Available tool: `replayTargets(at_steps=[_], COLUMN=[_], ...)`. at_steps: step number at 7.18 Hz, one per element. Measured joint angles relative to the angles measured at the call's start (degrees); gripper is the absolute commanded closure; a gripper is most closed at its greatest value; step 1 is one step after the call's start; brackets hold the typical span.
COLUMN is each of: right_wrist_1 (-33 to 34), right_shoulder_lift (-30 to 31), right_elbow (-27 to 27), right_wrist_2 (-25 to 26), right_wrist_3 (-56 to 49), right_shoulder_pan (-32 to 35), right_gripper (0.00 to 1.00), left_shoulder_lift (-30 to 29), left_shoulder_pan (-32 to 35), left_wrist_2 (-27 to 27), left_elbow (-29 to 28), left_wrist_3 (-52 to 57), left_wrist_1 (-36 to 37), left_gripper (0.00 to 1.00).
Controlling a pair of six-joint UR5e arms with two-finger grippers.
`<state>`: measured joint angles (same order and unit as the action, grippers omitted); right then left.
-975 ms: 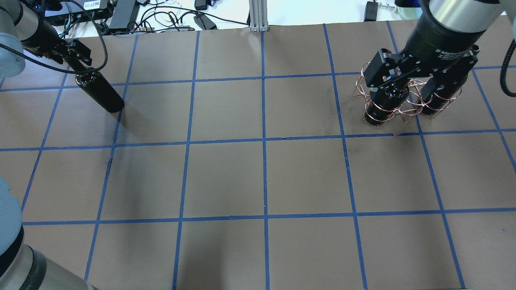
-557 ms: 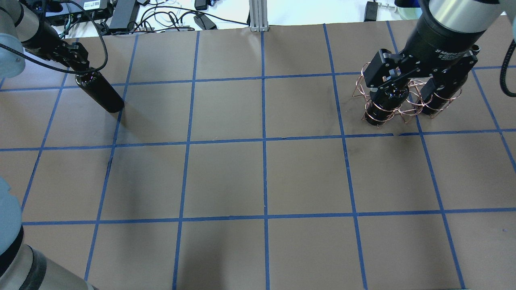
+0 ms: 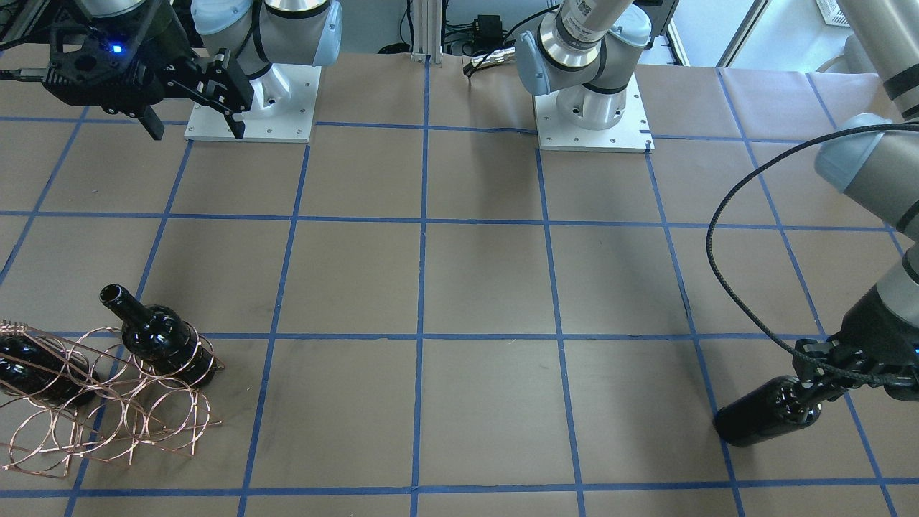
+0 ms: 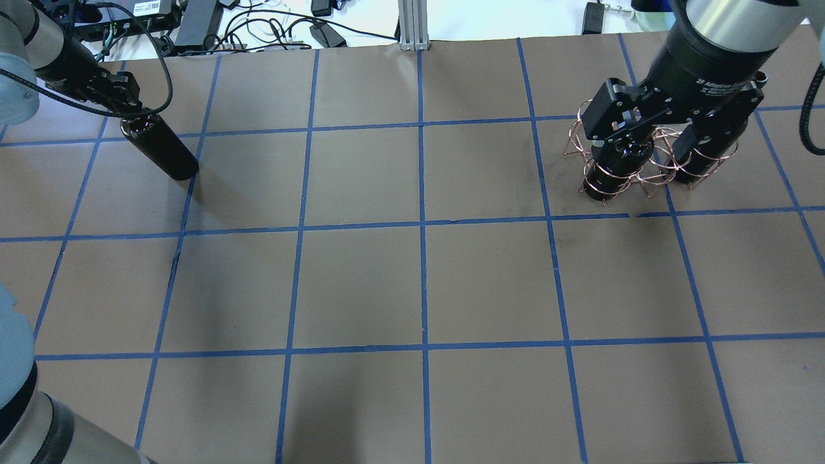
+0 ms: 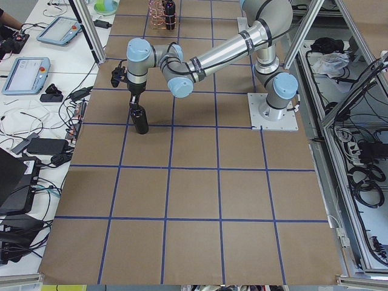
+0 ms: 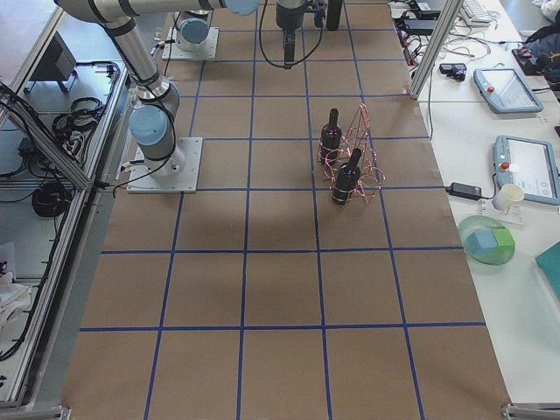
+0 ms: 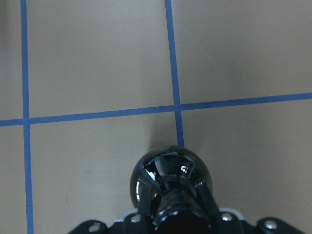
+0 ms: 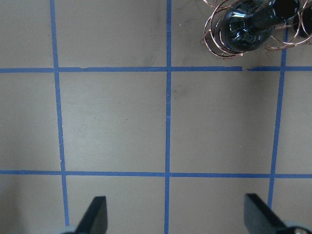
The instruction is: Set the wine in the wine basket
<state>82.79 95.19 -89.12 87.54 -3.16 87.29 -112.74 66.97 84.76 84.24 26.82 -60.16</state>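
A near-black wine bottle (image 4: 161,147) stands upright on the table at the far left; it also shows in the front view (image 3: 767,418) and the left view (image 5: 140,119). My left gripper (image 4: 122,102) is closing on its neck; the left wrist view shows the fingers (image 7: 202,195) around the neck above the shoulder (image 7: 168,168). The copper wire wine basket (image 4: 644,169) stands at the far right and holds two more bottles (image 3: 154,339) (image 3: 29,368). My right gripper (image 4: 670,129) hangs wide open and empty above bare table beside the basket, its fingertips (image 8: 95,217) far apart.
Cables and power bricks (image 4: 258,26) lie beyond the table's far edge, beside an aluminium post (image 4: 412,26). The two arm base plates (image 3: 592,115) stand at the robot side. Side benches hold teach pendants (image 6: 503,87).
My left gripper's fingers have partly closed around the bottle's neck. The bottle, the basket and the right arm have stayed in place.
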Motion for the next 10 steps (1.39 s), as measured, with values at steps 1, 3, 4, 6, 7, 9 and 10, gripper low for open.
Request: replayTargets(at_steps=[1,3,4,6,7,9,10], right_wrist_1=[0.00,0.00,-0.02,-0.02,-0.01,0.00,0.00], right_shoulder_lift=[0.00,0.00,0.00,-0.03,-0.04,-0.07,-0.07], right_elbow=[0.00,0.00,0.00,0.00,0.00,-0.06,-0.07], right_wrist_2=[0.00,0.02,0.06,0.04,0.06,0.08,0.07], right_wrist_3=[0.00,0.00,0.00,-0.02,-0.17,-0.47,-0.49], right_shoulder_pan=[0.01,0.00,-0.01,-0.01,-0.01,-0.01,0.01], right_gripper=[0.00,0.00,0.00,0.00,0.00,0.00,0.00], left_shoulder_lift=[0.07,0.20,0.66,3.50,5.46,10.54,13.76], left_shoulder_pan=[0.00,0.00,0.29,3.50,7.39,17.04,22.44], left_wrist_2=[-0.02,-0.05,-0.11,-0.12,0.16,0.22,0.09], left_elbow=[0.00,-0.01,-0.06,-0.15,-0.07,2.82,6.49], left_wrist_3=[-0.01,-0.36,-0.93,-7.00,-12.76,-24.49,-28.24], left_wrist_1=[-0.28,-0.46,-0.68,-4.52,-7.48,-11.48,-11.68], left_gripper=[0.87,0.91,0.95,1.00,1.00,1.00,1.00])
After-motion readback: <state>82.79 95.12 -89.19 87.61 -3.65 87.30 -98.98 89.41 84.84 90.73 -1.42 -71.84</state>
